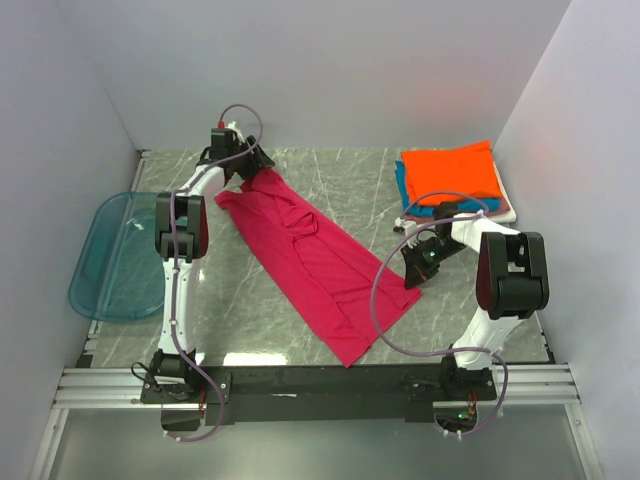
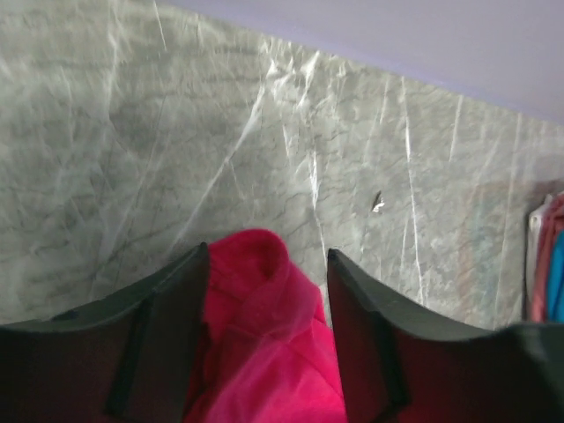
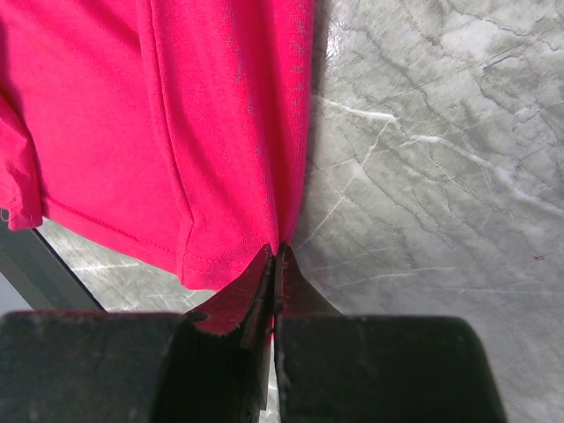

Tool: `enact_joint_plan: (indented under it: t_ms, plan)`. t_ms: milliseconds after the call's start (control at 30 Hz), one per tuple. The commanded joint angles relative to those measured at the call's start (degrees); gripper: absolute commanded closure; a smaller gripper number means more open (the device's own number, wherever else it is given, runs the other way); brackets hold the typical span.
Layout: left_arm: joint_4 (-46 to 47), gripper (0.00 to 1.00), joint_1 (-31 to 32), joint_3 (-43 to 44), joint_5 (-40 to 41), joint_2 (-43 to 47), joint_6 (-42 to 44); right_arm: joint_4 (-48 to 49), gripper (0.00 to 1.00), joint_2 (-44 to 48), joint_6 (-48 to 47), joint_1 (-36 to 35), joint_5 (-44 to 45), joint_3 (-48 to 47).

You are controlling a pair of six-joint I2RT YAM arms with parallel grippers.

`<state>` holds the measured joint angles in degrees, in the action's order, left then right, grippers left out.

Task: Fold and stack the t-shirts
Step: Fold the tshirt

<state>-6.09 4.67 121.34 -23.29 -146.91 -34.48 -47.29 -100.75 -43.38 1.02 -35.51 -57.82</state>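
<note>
Right pincer (image 3: 275,254) clamped on the side edge of the magenta-red t-shirt (image 3: 220,132), with cloth spreading ahead and to its left. Left pincer (image 2: 267,257) apart, bunched cloth between its fingers. Advisable: close deep on the bunch, then keep the cloth taut above the tabletop (image 2: 176,132).
</note>
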Motion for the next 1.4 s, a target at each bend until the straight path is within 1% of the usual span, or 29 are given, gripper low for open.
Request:
enact_joint_plan:
  t_ms: [0,133,167,233,267,333,367,633,867,967,1100,1133,1167,1200,1233,1267,1333,1367]
  plan:
    - [-2.6,0.42,0.8,3.7,4.1,0.2,3.3,-1.5,0.97,-0.1,-1.1,0.5,-0.6,-1.7]
    - [-3.5,0.56,0.8,3.8,5.2,-0.2,3.4,-1.7,0.97,0.1,-1.1,0.6,-0.6,-1.7]
    - [-3.1,0.67,0.8,3.7,5.1,-0.4,3.4,-1.6,0.97,0.2,-1.1,0.5,-0.6,-1.7]
    - [-2.8,0.78,0.8,3.9,4.8,-0.5,3.0,-1.6,0.98,0.2,-1.1,0.5,-0.6,-1.6]
    - [-2.7,0.88,0.8,4.1,5.0,-0.5,2.7,-1.6,0.99,0.2,-1.1,0.5,-0.5,-1.6]
    - [-2.6,0.98,0.8,4.7,5.4,-0.7,2.2,-1.7,1.0,0.1,-1.2,0.6,-0.2,-1.5]
    - [-2.5,1.0,0.7,4.8,5.9,-0.7,2.0,-1.8,1.0,0.1,-1.2,0.6,-0.1,-1.4]
    - [0.2,1.0,-0.3,3.6,9.6,0.0,-0.7,-2.2,1.0,1.8,-1.7,1.7,0.8,-0.8]
    - [-0.9,1.0,-0.8,6.3,12.7,-2.1,-1.6,-2.0,1.0,1.7,-1.3,2.5,2.7,-0.6]
    - [0.1,1.0,-0.8,6.1,12.4,-2.7,-2.2,-2.1,1.0,1.9,-1.5,2.8,2.6,-0.6]
    - [0.1,1.0,-0.8,8.1,10.0,-4.3,-2.9,-3.0,1.0,1.3,-1.9,2.9,2.1,-1.1]
    - [0.3,0.99,-0.8,8.1,9.6,-4.3,-3.1,-3.2,1.0,1.1,-2.1,2.9,1.7,-1.4]
    - [0.5,0.88,-0.8,8.0,9.5,-4.3,-3.5,-3.3,0.94,1.1,-2.2,2.9,1.4,-1.6]
    - [0.5,0.69,-0.8,7.7,9.6,-4.2,-4.1,-3.7,0.88,1.3,-2.4,2.9,1.0,-1.9]
    - [0.7,0.69,-0.8,7.6,9.7,-3.9,-4.0,-3.8,0.82,1.5,-2.4,2.9,1.0,-1.9]
    - [1.0,0.57,-0.8,7.5,9.8,-3.1,-3.8,-3.8,0.7,1.9,-2.4,2.9,0.9,-1.9]
    - [1.3,0.47,-0.8,7.7,10.2,-1.9,-2.6,-3.7,0.59,3.1,-2.5,2.9,1.1,-2.0]
    - [1.3,0.4,-0.8,7.9,11.3,-0.1,-2.0,-3.6,0.54,3.5,-2.6,2.9,1.6,-2.1]
